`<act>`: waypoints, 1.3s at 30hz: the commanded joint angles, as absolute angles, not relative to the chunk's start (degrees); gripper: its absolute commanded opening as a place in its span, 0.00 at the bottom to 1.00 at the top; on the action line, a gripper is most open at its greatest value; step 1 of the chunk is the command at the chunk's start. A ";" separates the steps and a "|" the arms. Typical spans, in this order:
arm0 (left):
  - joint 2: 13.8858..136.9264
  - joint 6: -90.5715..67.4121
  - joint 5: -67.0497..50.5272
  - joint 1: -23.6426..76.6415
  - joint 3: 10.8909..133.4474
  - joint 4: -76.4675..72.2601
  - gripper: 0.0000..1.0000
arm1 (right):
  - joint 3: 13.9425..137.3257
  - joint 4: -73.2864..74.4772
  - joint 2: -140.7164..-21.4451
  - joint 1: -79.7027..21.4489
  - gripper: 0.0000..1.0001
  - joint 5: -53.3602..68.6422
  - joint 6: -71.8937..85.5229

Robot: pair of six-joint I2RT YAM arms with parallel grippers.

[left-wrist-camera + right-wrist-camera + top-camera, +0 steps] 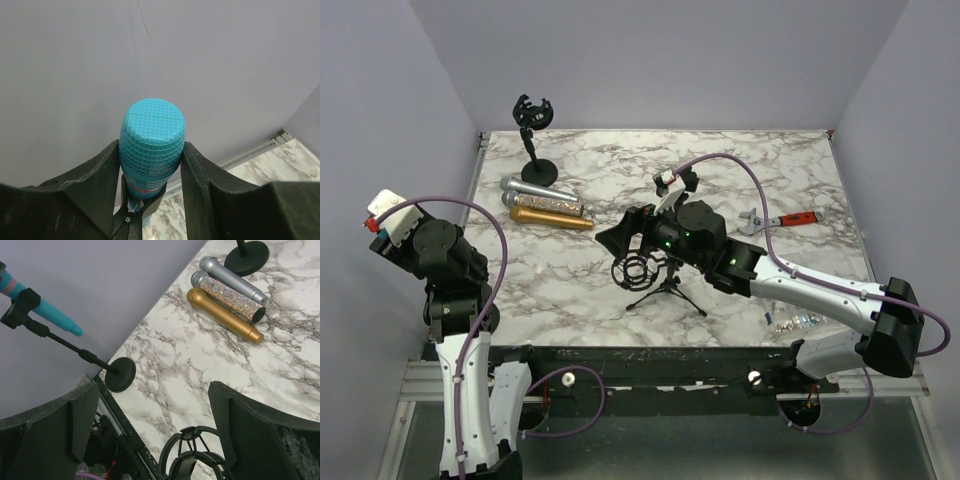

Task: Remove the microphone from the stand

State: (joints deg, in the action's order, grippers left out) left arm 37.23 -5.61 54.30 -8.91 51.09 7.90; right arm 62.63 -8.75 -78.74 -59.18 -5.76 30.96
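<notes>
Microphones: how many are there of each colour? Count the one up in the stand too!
Turquoise plastic microphone with a mesh head: 1
Plain silver metal microphone: 1
Sparkly rhinestone-covered microphone: 1
Gold plain microphone: 1
Total: 4 microphones

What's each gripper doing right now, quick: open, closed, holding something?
Left gripper: closed on the turquoise microphone, at its head.
Right gripper: open, holding nothing.
</notes>
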 commanded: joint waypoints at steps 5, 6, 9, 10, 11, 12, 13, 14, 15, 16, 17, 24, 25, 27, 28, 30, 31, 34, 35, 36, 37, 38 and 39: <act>34.81 -16.15 43.45 -9.01 60.74 23.54 0.25 | 61.23 -10.05 -78.66 -59.29 1.00 -6.61 30.14; 34.77 -17.48 42.13 -8.89 61.96 25.39 0.24 | 61.02 -10.18 -78.60 -59.28 1.00 -6.51 30.26; 34.91 -20.76 38.76 -7.68 65.09 29.65 0.21 | 60.48 -10.69 -78.35 -59.32 1.00 -6.49 30.33; 34.93 -21.62 37.75 -7.04 65.78 30.47 0.20 | 60.39 -10.80 -78.23 -59.27 1.00 -6.50 30.26; 35.05 -22.34 37.05 -5.99 66.64 31.36 0.19 | 60.29 -10.71 -78.10 -59.25 1.00 -6.54 30.25; 35.23 -22.88 36.11 -4.82 67.29 31.92 0.18 | 60.19 -10.74 -77.84 -59.24 1.00 -6.59 30.24; 35.34 -22.87 35.21 -3.58 67.89 32.27 0.17 | 59.92 -10.70 -77.63 -59.31 1.00 -6.75 30.18; 35.65 -22.81 34.91 -1.93 68.54 32.64 0.17 | 59.71 -10.74 -77.30 -59.28 1.00 -6.89 30.18; 36.00 -22.67 34.70 -0.43 69.31 33.07 0.16 | 59.47 -10.70 -76.90 -59.24 1.00 -7.16 30.07; 36.36 -22.33 34.45 1.78 69.77 33.32 0.16 | 59.22 -10.62 -76.56 -59.30 1.00 -7.35 30.04; 36.81 -22.24 34.28 3.46 70.41 33.81 0.16 | 58.95 -10.63 -76.19 -59.29 1.00 -7.65 29.99; 38.27 -22.98 24.15 11.61 70.60 33.15 0.12 | 57.44 -10.12 -73.93 -59.27 1.00 -9.02 30.02; 38.51 -22.57 23.32 12.89 70.27 32.76 0.11 | 57.33 -9.92 -73.69 -59.25 1.00 -9.13 29.95; 39.94 -22.32 24.41 15.71 70.67 33.25 0.10 | 56.98 -9.79 -73.05 -59.31 1.00 -9.38 29.97; 40.74 -22.68 26.40 17.39 71.28 34.33 0.10 | 56.72 -9.76 -72.82 -59.28 1.00 -9.55 29.97; 41.89 -23.02 32.34 22.43 71.18 34.39 0.10 | 56.56 -9.84 -72.60 -59.24 1.00 -9.75 30.06; 42.04 -23.16 36.11 24.67 70.40 33.28 0.10 | 56.53 -9.71 -72.59 -59.24 1.00 -9.71 30.19; 42.55 -24.52 44.87 31.20 68.96 30.77 0.11 | 56.81 -9.35 -72.63 -59.24 1.00 -9.50 30.19; 43.10 -24.94 46.72 32.82 68.80 30.10 0.12 | 56.90 -9.27 -72.75 -59.29 1.00 -9.39 30.17; 43.95 -25.04 49.10 34.58 68.82 29.54 0.12 | 56.95 -9.22 -72.86 -59.26 1.00 -9.36 30.22; 44.90 -24.97 50.73 36.15 68.82 28.87 0.12 | 56.96 -9.18 -72.94 -59.29 1.00 -9.34 30.23; 45.97 -25.05 52.30 37.23 68.88 28.37 0.12 | 56.95 -9.10 -72.99 -59.30 1.00 -9.30 30.30; 46.89 -25.56 53.33 38.12 69.03 28.22 0.13 | 56.95 -8.98 -73.03 -59.31 1.00 -9.23 30.17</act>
